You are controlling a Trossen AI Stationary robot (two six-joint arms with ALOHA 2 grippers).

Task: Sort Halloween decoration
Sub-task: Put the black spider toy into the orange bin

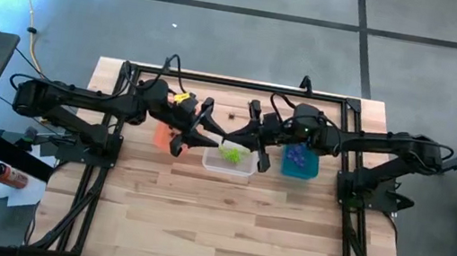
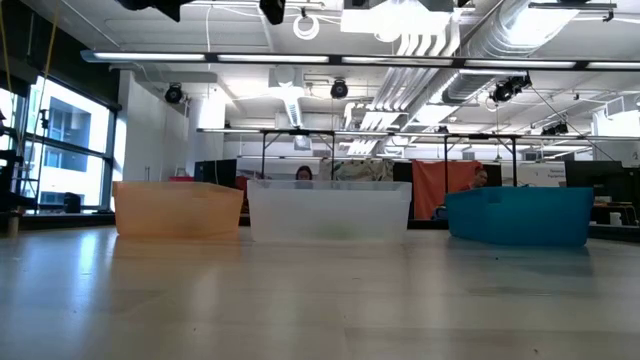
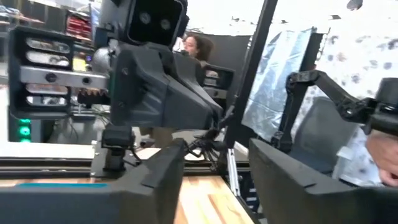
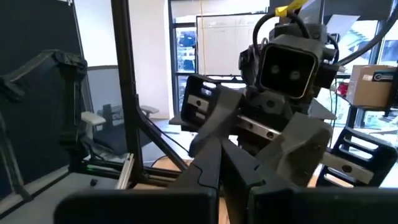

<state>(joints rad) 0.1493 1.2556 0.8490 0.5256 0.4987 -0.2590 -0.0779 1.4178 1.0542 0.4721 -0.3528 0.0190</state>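
On the table point(image 1: 232, 228) sit orange point(image 1: 162, 134), clear point(image 1: 228, 166) and teal point(image 1: 300, 165) bins. Both grippers meet above the clear bin: left gripper point(image 1: 193, 139), jaws apart and empty; right gripper point(image 1: 247, 140), jaws shut. Lime decorations point(image 1: 232, 154) lie at four o'clock from the left jaws.

The table point(image 1: 223, 227) is pale, smooth wood planks, and the three bins point(image 2: 329, 210) on it look like thin, see-through plastic.
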